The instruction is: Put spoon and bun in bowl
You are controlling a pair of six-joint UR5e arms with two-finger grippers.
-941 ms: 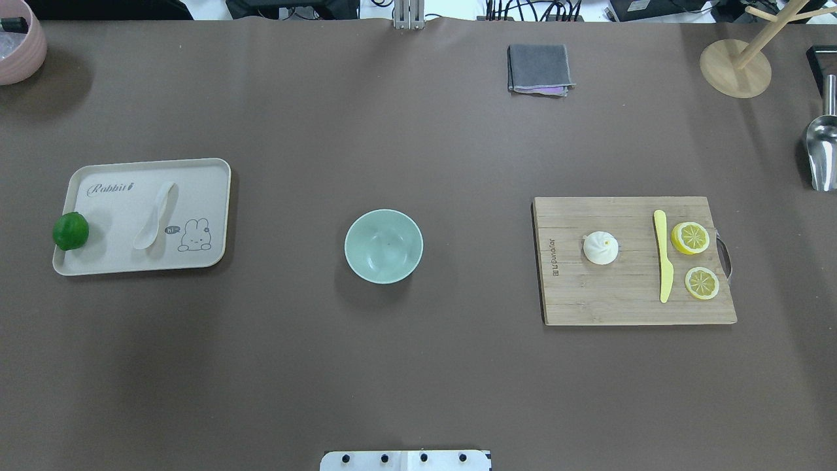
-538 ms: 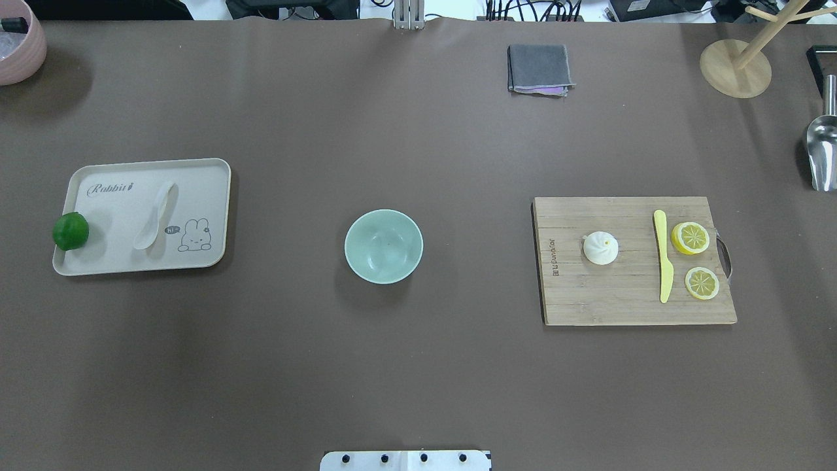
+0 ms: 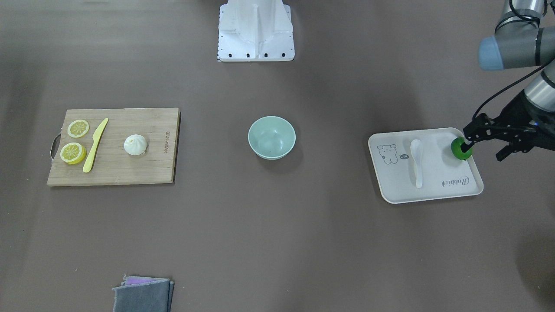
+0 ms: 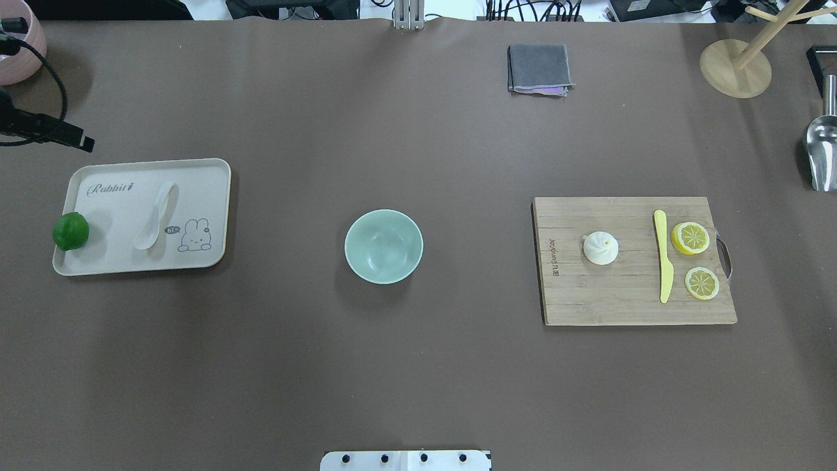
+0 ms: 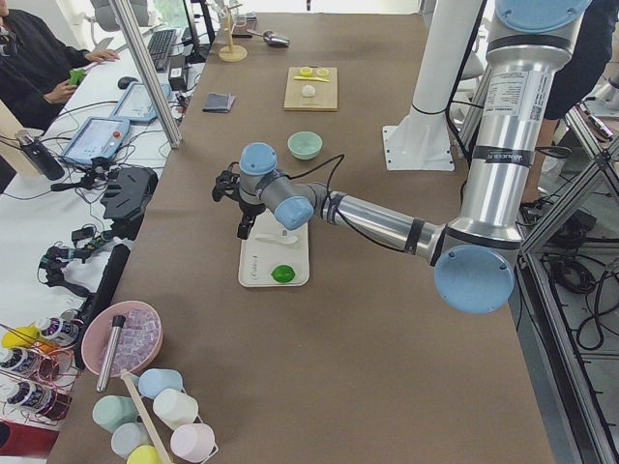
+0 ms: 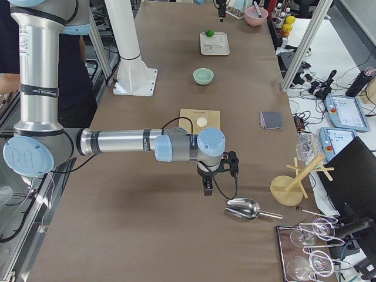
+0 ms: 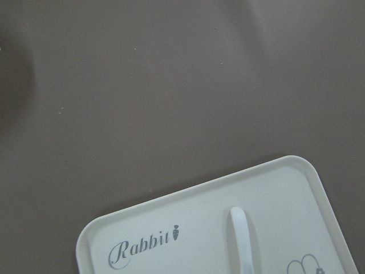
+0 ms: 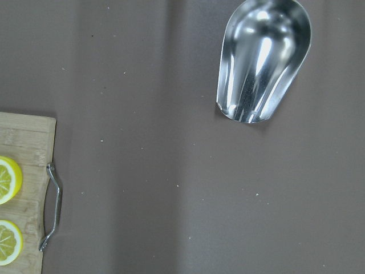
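Two items: spoon [image 4: 155, 216], glossy, stiff, likely slippery, we take by its handle; bun [image 4: 601, 248], likely soft, pinch gently. Our left gripper [image 3: 482, 152] gapes empty; right gripper [image 6: 207, 187], the same.

lime [image 4: 70, 231] on tray [image 4: 203, 175], knife [image 4: 662, 255] beside lemon slices [image 4: 690, 237]

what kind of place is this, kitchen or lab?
Most likely a robotics lab bench, not a kitchen. Two industrial arms, the left arm and the right arm, reach over a smooth brown table. A teach pendant sits alongside, and the bun looks like a prop.
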